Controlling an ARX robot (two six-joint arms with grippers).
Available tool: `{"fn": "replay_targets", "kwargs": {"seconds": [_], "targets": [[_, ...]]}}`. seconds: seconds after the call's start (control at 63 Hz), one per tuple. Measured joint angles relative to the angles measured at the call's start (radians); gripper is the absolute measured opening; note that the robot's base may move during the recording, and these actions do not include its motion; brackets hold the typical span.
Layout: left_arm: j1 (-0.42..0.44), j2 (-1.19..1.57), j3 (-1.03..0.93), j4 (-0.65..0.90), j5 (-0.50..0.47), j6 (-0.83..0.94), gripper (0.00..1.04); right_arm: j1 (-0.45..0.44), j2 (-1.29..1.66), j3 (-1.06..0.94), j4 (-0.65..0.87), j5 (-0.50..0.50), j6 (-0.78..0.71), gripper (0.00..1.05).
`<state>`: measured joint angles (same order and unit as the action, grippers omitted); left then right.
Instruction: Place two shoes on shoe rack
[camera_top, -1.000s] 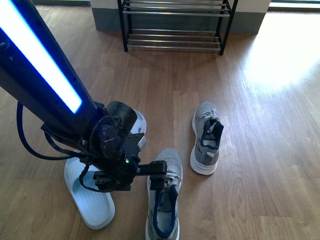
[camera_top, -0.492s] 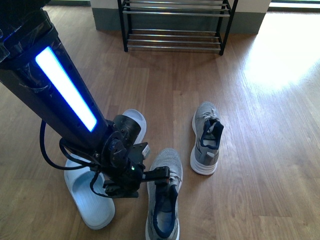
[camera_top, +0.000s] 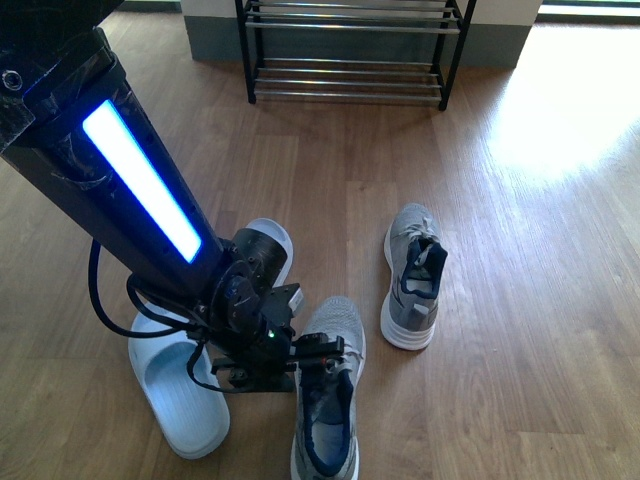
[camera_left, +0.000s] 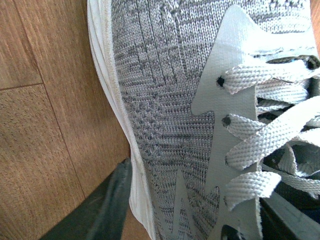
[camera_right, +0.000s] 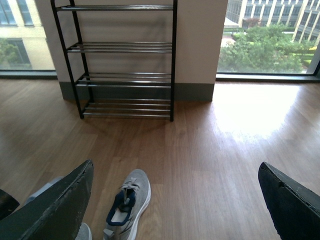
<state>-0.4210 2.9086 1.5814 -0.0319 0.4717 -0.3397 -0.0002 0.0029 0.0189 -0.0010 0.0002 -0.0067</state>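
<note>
Close up, near grey sneaker (camera_left: 170, 100) fills left wrist view: knit, laces, white sole; front view places it bottom centre, beside pale slide (camera_top: 178, 400). Left gripper (camera_top: 318, 356) jaws spread, straddling its upper. Right gripper (camera_right: 175, 165) wide, empty; shoe rack (camera_right: 125, 60) upper left.

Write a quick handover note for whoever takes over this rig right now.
Left gripper: open, straddling one side of the near sneaker, not visibly clamped.
Right gripper: open, holding nothing, facing the shoe rack.
Far sneaker and both slides are on the floor.
Done: no shoe is on the visible rack shelves.
Left: grip and place two shoes.
</note>
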Motion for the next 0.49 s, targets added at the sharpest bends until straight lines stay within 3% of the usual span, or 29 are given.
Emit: {"fn": "replay_targets", "kwargs": {"seconds": [0.302,0.492], "targets": [[0.000,-0.001,0.010,-0.051,-0.076,0.018,0.02,0.000,0.000,0.000,0.000,0.000,0.000,0.96],[0.023,-0.058,-0.050,-0.053,-0.180,0.023,0.01,0.000,0.000,0.000,0.000,0.000,0.000,0.96]]}}
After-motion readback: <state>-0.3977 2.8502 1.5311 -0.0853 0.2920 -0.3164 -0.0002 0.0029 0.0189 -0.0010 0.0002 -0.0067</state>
